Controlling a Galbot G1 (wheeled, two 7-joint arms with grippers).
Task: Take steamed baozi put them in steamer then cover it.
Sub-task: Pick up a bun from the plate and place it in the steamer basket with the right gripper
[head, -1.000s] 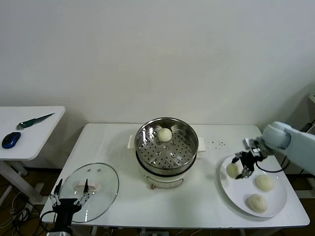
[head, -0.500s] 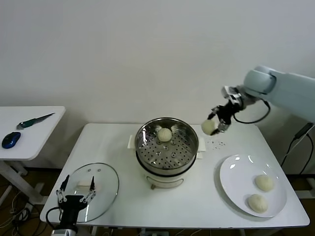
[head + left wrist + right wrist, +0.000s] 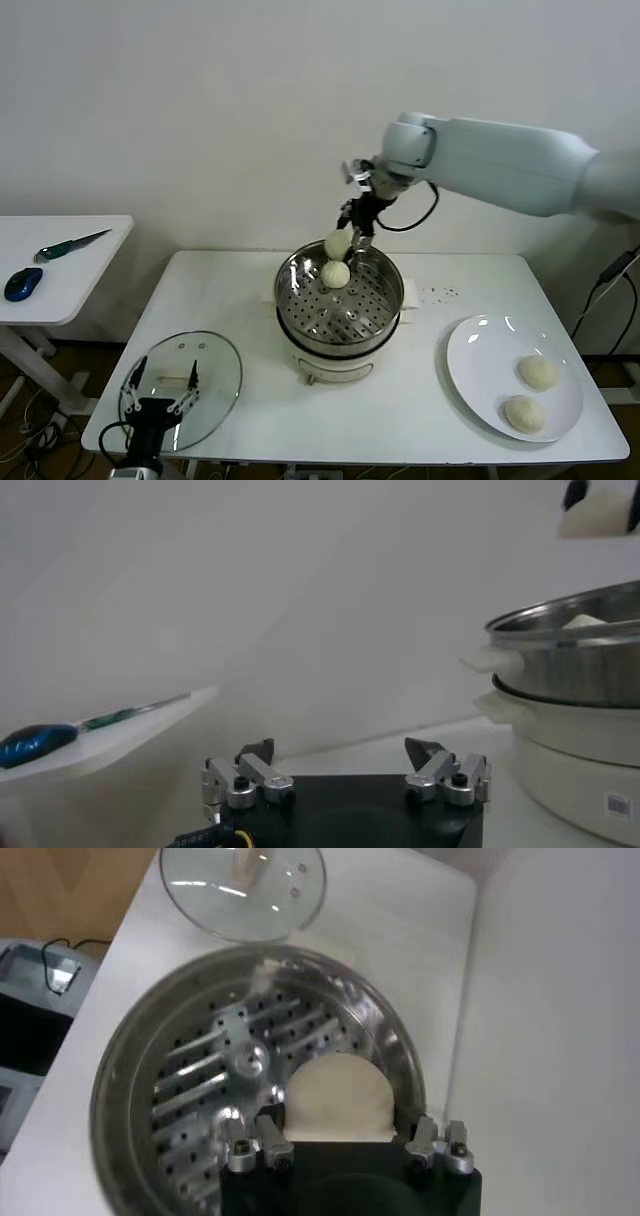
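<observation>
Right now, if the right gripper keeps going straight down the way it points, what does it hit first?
Probably the baozi already lying in the steamer: the right gripper holds its own baozi just above that loose baozi at the far rim. Depth is unclear, so it may reach the perforated floor beside it.

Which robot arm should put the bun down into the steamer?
The right one. Its right gripper already holds a baozi above the back of the steamer, near the bun already inside. The left gripper is open, low by the glass lid.
</observation>
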